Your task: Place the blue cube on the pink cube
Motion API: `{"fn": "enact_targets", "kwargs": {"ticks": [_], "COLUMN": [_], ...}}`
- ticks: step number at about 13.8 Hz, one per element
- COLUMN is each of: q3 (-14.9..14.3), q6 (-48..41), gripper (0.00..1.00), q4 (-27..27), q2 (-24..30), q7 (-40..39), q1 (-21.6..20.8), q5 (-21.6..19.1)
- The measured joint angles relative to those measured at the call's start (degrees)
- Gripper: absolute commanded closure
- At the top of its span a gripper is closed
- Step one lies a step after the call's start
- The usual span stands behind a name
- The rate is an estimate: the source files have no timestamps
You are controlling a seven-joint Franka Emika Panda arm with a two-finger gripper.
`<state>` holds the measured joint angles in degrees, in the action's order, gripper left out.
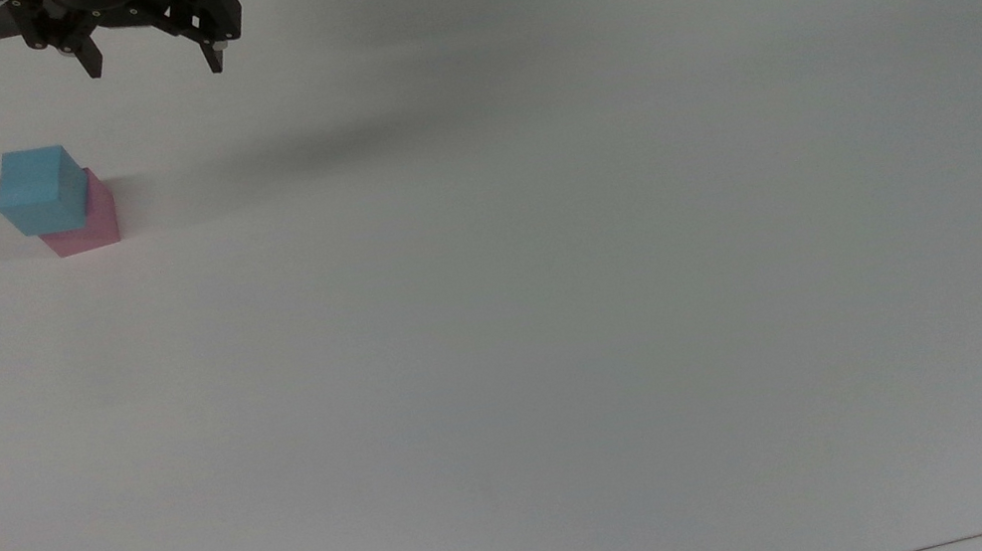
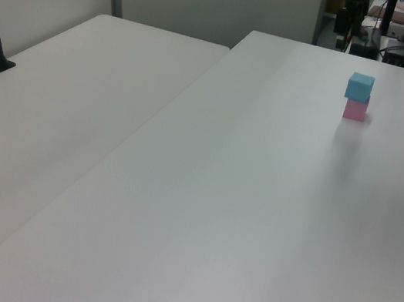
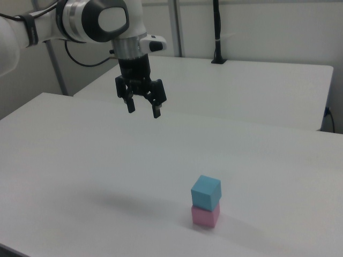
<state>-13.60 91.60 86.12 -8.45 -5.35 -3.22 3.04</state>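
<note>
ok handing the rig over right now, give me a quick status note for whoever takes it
Gripper: open, empty, raised above the table, off to the right view's left of the stack.
Blue cube: resting on top of the pink cube, slightly turned relative to it, nothing touching it.
Pink cube: on the table near the top view's upper left corner.
Done: the stack is built and released.
Left: nothing obvious; perhaps just park the arm.
</note>
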Motion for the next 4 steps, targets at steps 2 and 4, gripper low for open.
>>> {"fn": "enact_targets", "kwargs": {"ticks": [2, 4], "q3": [0.1, 0.1], "q6": [0.1, 0.4], "gripper": [0.00, 0.00], "q4": [-0.1, -0.3], "q2": [0.1, 0.1], "q7": [1.7, 2.3], "q1": [-0.3, -0.6], "q5": [0.0, 0.0]}}
